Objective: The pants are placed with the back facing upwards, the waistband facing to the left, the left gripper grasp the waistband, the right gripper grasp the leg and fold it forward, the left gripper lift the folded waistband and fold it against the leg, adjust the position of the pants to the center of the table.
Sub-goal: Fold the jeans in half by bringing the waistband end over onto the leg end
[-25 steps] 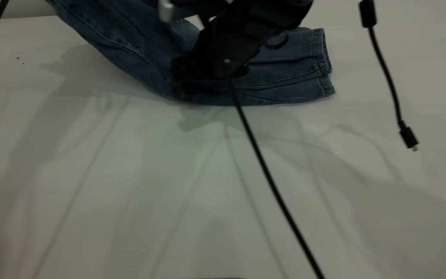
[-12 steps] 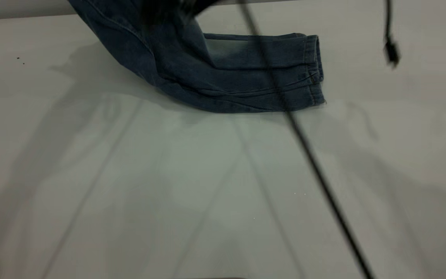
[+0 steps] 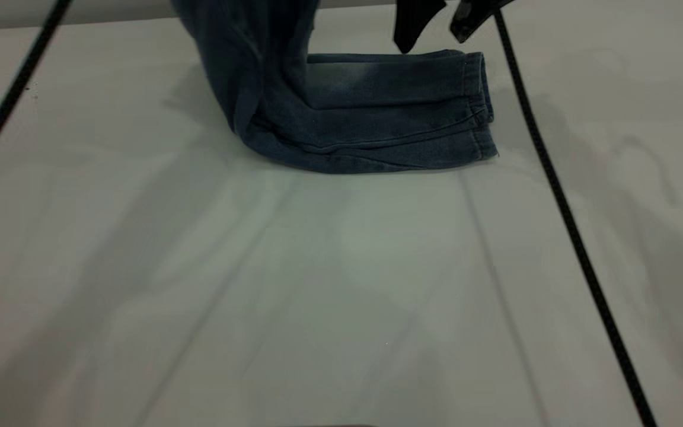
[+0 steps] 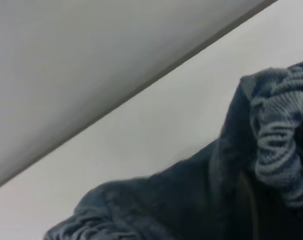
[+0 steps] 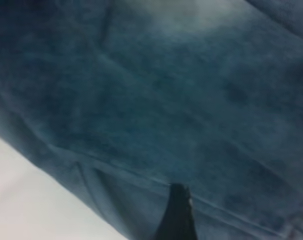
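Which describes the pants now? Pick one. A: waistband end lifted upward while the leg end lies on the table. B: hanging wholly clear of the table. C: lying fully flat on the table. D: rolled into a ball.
A: the pants rise steeply out of frame at their left part, while the hemmed leg end lies flat on the table.

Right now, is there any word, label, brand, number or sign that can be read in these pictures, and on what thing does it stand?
None: no readable text in any view.
The pants: plain denim, no label or print showing.
The table: bare of markings.
The right gripper: no lettering visible.
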Motion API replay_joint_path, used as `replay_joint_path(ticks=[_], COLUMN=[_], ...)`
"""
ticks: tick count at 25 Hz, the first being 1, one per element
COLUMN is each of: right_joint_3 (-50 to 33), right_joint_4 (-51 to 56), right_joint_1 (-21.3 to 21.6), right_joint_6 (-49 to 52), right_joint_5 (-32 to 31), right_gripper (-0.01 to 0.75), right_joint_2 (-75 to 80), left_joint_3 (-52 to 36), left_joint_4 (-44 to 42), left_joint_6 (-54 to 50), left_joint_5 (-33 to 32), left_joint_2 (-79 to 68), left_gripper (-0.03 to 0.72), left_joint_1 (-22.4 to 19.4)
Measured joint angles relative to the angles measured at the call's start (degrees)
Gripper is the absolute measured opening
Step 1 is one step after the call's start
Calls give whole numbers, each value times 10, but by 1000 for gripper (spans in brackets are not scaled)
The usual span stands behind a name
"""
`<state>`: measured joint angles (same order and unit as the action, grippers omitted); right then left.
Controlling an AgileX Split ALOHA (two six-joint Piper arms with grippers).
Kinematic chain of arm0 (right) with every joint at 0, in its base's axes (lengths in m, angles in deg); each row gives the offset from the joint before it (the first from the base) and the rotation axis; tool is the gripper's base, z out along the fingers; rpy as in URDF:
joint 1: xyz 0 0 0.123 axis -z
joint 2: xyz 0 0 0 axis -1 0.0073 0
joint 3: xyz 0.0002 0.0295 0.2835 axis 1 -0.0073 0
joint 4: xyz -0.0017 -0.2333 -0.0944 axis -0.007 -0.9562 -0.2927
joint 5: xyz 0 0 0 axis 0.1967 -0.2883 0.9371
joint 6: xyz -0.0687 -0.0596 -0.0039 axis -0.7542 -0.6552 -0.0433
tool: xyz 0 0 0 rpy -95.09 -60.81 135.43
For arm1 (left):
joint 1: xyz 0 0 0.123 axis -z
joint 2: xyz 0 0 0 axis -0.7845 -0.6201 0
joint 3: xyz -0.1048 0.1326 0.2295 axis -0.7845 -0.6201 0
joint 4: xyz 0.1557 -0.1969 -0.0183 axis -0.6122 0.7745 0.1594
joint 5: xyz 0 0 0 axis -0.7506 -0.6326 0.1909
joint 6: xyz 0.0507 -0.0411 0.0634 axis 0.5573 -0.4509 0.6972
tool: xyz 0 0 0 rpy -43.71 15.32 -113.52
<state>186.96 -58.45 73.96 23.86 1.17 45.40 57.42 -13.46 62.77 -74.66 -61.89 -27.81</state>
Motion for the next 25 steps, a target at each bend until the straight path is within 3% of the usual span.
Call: replay_joint_path(ticks=[6, 16, 25], right_joint_3=[0, 0, 0], right_joint_4=[-10, -10, 18], right_joint_1=[48, 163, 172], right_joint_6=[16, 21, 20], right_joint_5=[-10, -66, -89], right_gripper=[539, 525, 512], right_joint_2=[-57, -169, -209], left_joint_3=[0, 0, 0], left_joint_4=[-1, -1, -1], left_joint_6=[0, 0, 0], left_joint_5=[67, 169, 267], left_joint_2=[-24, -121, -207], left_gripper=[90, 90, 90], left_joint_1=[47, 97, 131])
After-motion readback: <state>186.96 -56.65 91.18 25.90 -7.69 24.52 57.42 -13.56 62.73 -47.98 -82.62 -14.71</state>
